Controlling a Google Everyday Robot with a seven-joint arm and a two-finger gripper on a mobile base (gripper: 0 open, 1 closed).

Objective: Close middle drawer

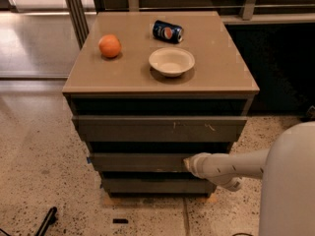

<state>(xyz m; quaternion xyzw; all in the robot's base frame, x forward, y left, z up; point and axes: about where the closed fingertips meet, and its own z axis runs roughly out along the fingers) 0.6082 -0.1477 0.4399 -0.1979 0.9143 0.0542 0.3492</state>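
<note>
Claw (pixel 189 164) at middle drawer (pixel 138 162) front, right end; open floor (pixel 39 181) left of cabinet (pixel 221 68).

Gripper (pixel 189 163) at the front panel of the middle drawer (pixel 138 162), toward its right end.

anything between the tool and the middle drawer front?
Nothing. In the camera view the tool appears to sit right against the front of the middle drawer, toward its right end.

Moderate, even light; the floor (pixel 34 38) beyond the counter's (pixel 216 77) back left corner glares. The bowl (pixel 172 61) throws a soft shadow toward the front edge. The pale end effector (pixel 188 164), at the front of the middle drawer (pixel 138 162) below the front right corner, is well lit.
</note>
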